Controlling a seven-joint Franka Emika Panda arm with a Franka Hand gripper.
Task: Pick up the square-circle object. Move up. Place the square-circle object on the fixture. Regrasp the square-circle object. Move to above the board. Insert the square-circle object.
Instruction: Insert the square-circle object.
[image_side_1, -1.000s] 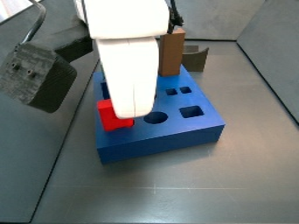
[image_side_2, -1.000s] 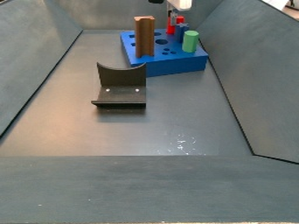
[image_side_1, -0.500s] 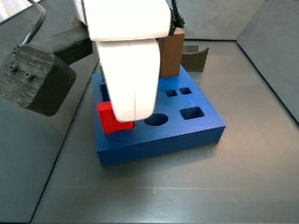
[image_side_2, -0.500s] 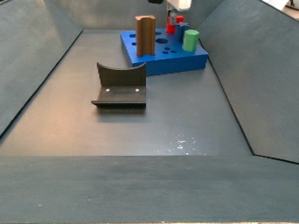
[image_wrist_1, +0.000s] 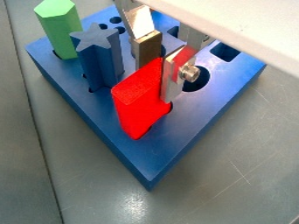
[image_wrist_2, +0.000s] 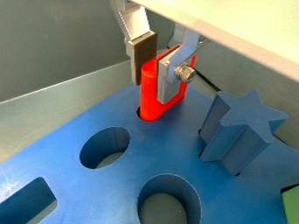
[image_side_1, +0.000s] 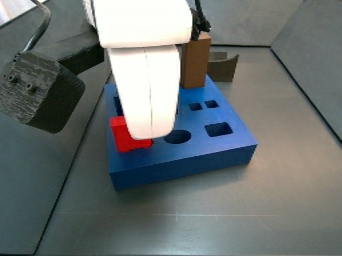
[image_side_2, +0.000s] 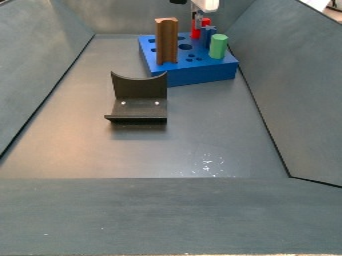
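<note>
**Red block upright in the board, gripper plates beside it**

The gripper (image_wrist_1: 163, 54) hangs over the blue board (image_wrist_1: 187, 131), its silver fingers (image_wrist_2: 142, 39) standing on either side of the upper part of the square-circle object (image_wrist_1: 142, 101). In both wrist views one plate lies against the block's side while the other stands a little apart from it, but the gripper is closed. The red block (image_wrist_2: 160, 83) stands upright with its lower end in a hole near one edge of the board. In a side view it shows at the board's edge (image_side_1: 128, 134), mostly hidden behind the white body of the arm (image_side_1: 144, 60).

A dark blue star-topped peg (image_wrist_2: 239, 131) and a green hexagonal-topped peg (image_wrist_1: 59, 26) stand in the board nearby. Round holes (image_wrist_2: 105, 147) next to the block are open. The brown post (image_side_2: 166, 42) rises from the board (image_side_2: 194, 68), and the dark angled piece (image_side_2: 135, 98) rests apart on the grey floor (image_side_2: 147, 150).
</note>
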